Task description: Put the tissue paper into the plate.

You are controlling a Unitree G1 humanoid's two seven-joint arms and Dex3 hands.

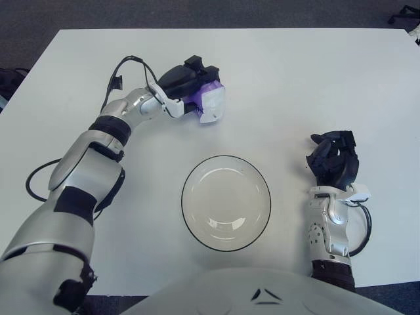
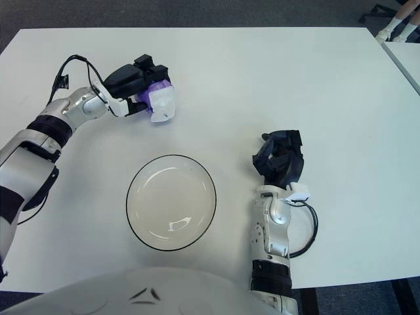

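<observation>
I am holding the tissue paper (image 1: 211,103) with my left hand (image 1: 190,88) curling its fingers around it, the plate (image 1: 226,203) lying nearer me and rightward on the counter (image 1: 295,79), while my right hand (image 1: 335,157), fingers curled on nothing, is idling right of the plate.

A white table (image 1: 315,79) stands on grey carpet (image 1: 197,13).

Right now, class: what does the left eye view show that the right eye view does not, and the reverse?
Left eye view only: a dark object at the table's far-left edge.

Right eye view only: a second table at far right, and someone's feet in clear view.

Both: left hand gripping the purple-and-white tissue paper, the plate holding nothing, right hand beside it on the right.
</observation>
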